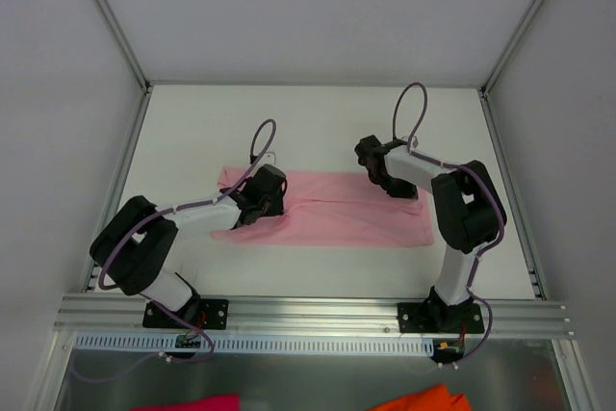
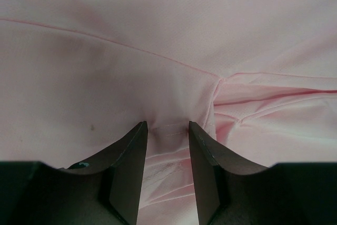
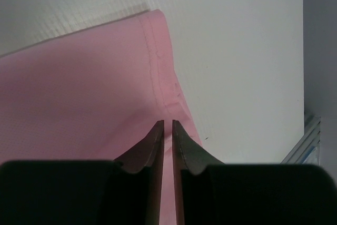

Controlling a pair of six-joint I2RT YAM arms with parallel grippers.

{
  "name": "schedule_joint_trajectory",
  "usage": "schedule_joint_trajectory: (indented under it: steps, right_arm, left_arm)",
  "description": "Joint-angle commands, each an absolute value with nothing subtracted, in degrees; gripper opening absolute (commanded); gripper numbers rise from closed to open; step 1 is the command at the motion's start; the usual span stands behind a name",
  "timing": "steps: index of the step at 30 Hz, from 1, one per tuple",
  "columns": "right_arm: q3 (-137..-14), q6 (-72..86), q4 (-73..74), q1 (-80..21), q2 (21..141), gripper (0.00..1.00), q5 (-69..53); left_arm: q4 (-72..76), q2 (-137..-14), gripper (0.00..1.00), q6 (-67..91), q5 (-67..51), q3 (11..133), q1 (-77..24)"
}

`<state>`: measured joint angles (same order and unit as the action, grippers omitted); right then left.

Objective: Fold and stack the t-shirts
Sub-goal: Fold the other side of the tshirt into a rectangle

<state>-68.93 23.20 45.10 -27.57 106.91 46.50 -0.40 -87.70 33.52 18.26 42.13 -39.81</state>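
Note:
The light pink t-shirt (image 1: 337, 214) lies as a long folded strip across the middle of the white table (image 1: 318, 122). My left gripper (image 1: 255, 214) sits low on the strip's left end. In the left wrist view its jaws (image 2: 167, 125) stand partly apart with a puckered bunch of the t-shirt (image 2: 158, 51) between the tips. My right gripper (image 1: 397, 190) is at the strip's far edge near the right end. In the right wrist view it (image 3: 168, 122) is nearly closed on the stitched hem of the t-shirt (image 3: 79, 88). The neck label is hidden.
An aluminium rail (image 1: 308, 315) runs along the near table edge by both arm bases. Below it lie a magenta cloth scrap (image 1: 188, 403) and an orange cloth scrap (image 1: 423, 399). Frame posts and grey walls close in the left, right and far sides.

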Motion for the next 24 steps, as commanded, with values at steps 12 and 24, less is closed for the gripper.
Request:
schedule_joint_trajectory:
  steps: [12,24]
  right_arm:
    - [-76.55,22.61,50.63,-25.49,111.8,0.22,45.36]
    - [-88.75,20.22,54.48,-25.4,119.69,0.4,45.43]
  left_arm:
    - [0.97,-82.62,0.38,35.77,19.77,37.0,-40.78]
    - [0.44,-77.7,0.38,36.56,19.69,34.81,-42.01]
